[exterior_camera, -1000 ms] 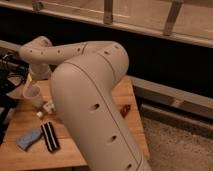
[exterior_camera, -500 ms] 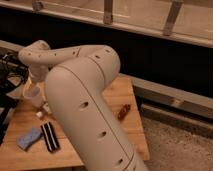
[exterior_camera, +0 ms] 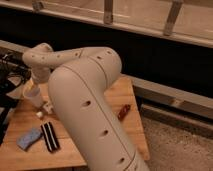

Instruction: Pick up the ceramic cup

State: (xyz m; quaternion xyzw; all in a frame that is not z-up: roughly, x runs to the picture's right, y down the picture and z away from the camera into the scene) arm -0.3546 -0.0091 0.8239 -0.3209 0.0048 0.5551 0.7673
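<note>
The ceramic cup (exterior_camera: 32, 96) is a small off-white tapered cup. It stands upright near the left edge of the wooden table (exterior_camera: 127, 92). My cream arm reaches across the table from the lower right and bends down at the far left. My gripper (exterior_camera: 36, 86) is at the cup's top, coming down from above, and the wrist hides most of it. I cannot tell whether it touches the cup.
A blue sponge (exterior_camera: 28, 138) and a black striped block (exterior_camera: 49, 136) lie at the table's front left. A small white tube (exterior_camera: 46, 107) lies next to the cup. A reddish-brown bar (exterior_camera: 124, 111) lies to the right. Dark clutter (exterior_camera: 7, 67) sits past the left edge.
My arm's big elbow link has swung left over the table and the wrist has settled lower over the cup. The cup has not moved.
</note>
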